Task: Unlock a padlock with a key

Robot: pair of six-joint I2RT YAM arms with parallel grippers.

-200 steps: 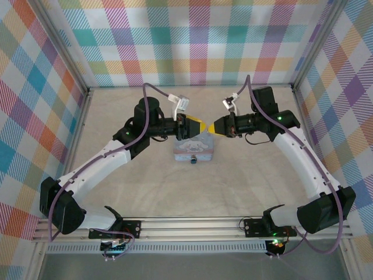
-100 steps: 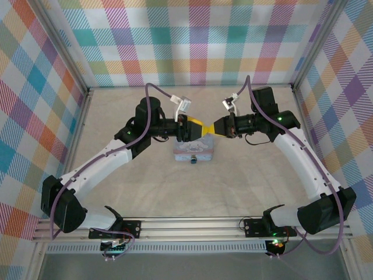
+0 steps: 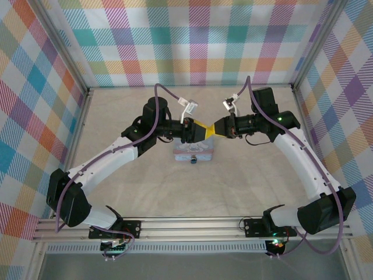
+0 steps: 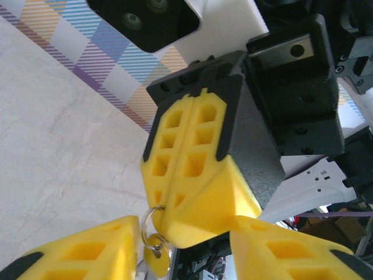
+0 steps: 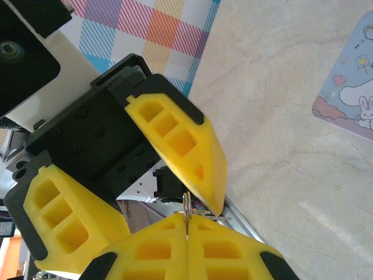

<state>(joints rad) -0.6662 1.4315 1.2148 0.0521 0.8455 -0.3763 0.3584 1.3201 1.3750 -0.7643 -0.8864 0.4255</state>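
The left claw has moved in, about half open, around the shut right claw, which pinches the key ring; a handover seems near

A little pale blue box with a white cartoon animal on its lid sits in the middle of the table. The table top is light and looks like stone. Walls with bright checks in many colours stand on three sides. A silver metal rail runs along the near edge.
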